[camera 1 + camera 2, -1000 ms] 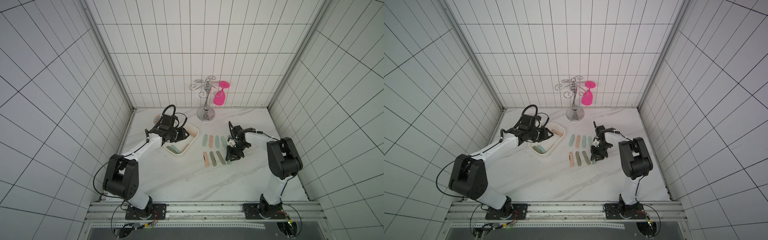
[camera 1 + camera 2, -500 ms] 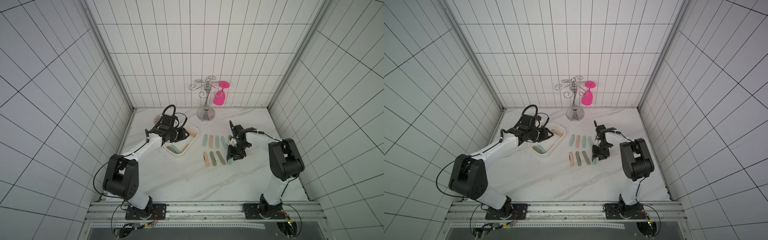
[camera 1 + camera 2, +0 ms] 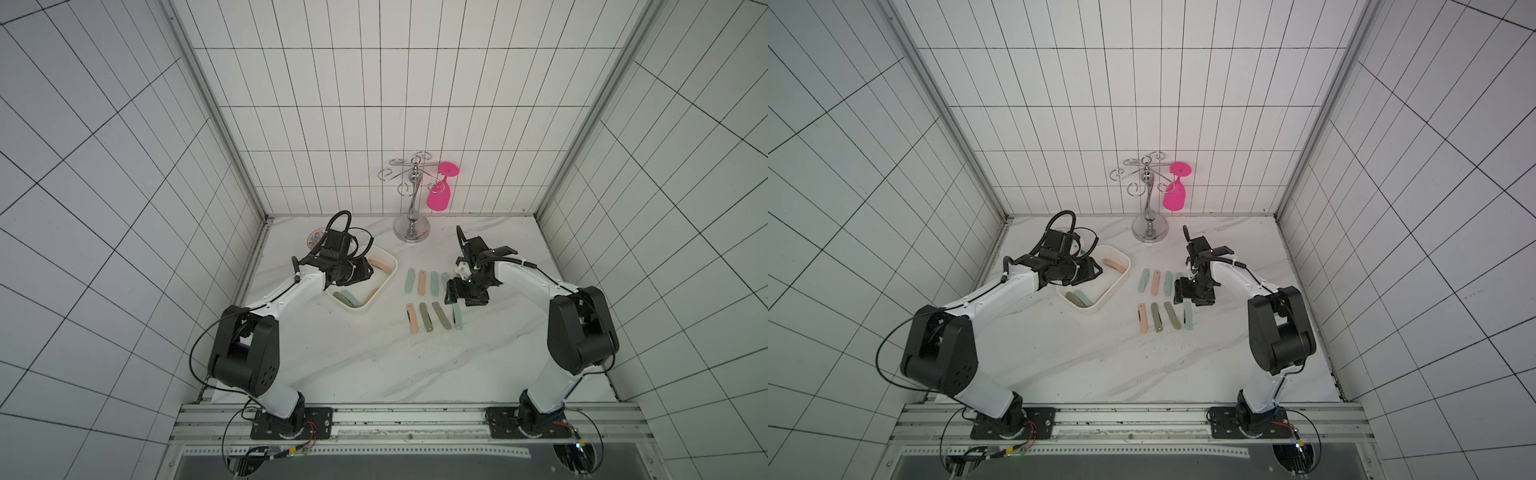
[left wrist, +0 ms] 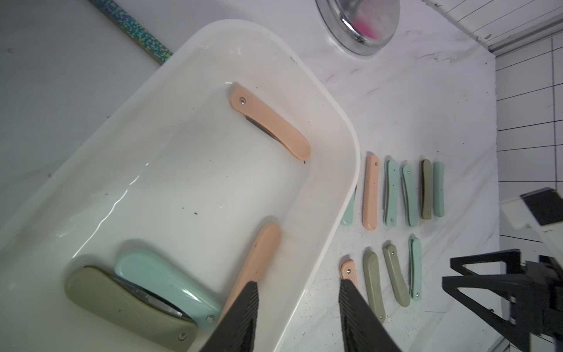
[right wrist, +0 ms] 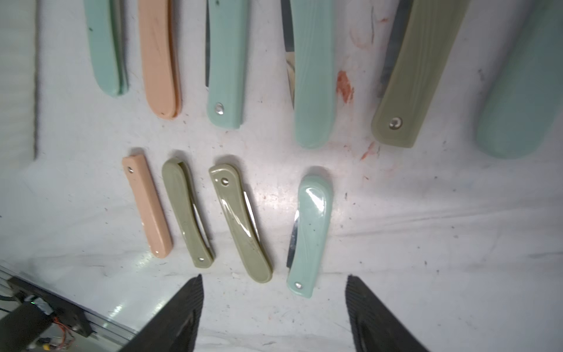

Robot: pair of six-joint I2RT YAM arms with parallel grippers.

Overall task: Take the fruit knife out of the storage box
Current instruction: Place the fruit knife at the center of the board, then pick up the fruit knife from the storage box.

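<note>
Over the storage box [image 4: 182, 183], left claw [image 4: 298, 283] hangs half-open, holding nothing; right claw [image 5: 274, 277] gapes wide by a mint fruit knife [image 5: 312, 228].

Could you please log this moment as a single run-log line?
left gripper: open over storage box | right gripper: open, empty, by mint knife | in box: four knives

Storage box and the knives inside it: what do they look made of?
Storage box: seemingly glossy white moulded plastic, by its smooth walls and soft highlights. Peach knife, mint knife, olive knife: handles look like smooth shiny plastic; the small bright rivets are probably metal. The grey sliver between mint and olive looks like a steel blade edge.
</note>
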